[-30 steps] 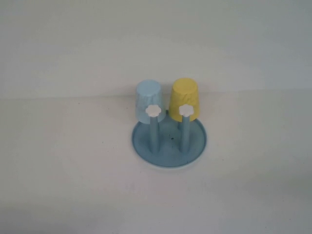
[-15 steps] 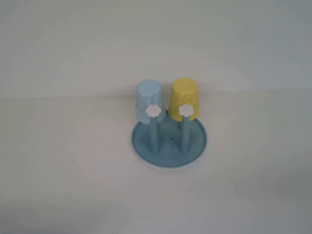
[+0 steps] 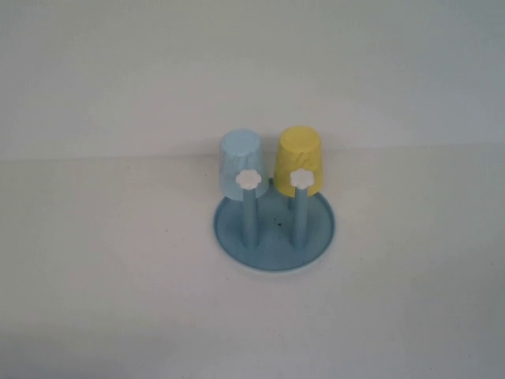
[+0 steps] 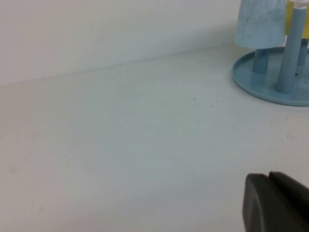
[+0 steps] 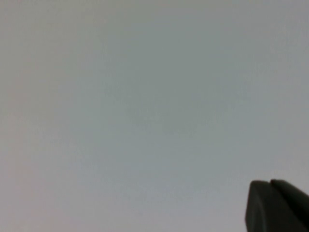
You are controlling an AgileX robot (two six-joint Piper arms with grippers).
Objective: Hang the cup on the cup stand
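The cup (image 3: 298, 159) sits upside down on a peg of the stand (image 3: 274, 230). Left gripper (image 4: 275, 203) and right gripper (image 5: 276, 207) are closed, empty, apart from it.

The small yellow plastic tapered cup (image 3: 298, 159) sits upside down on the back right peg of the round blue dish-based cup stand (image 3: 274, 229), centre frame; the light blue tapered cup (image 3: 240, 163) is just left, on the neighbouring peg.
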